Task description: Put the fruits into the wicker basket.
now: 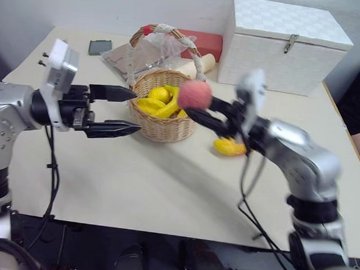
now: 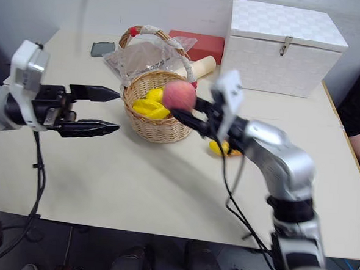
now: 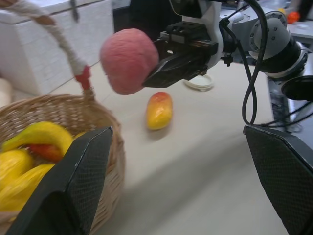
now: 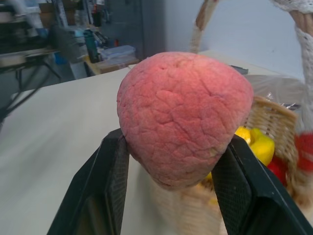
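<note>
Pinkish-red peach (image 1: pixel 195 94) is clamped between the two fingers of my right gripper (image 1: pixel 197 108), held above the near rim of the wicker basket (image 1: pixel 161 126). The basket holds the banana (image 1: pixel 166 108). The mango (image 1: pixel 229 147) lies on the table (image 1: pixel 165 183) beside it. My left gripper (image 1: pixel 127 112) hovers spread wide, empty. No legible writing visible.

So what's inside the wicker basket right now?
Inside the wicker basket lie yellow toy fruits, a curved banana among them, and the left wrist view shows a red patch between them. Whatever sits lower down is hidden by the woven wall and the fruits on top.
</note>
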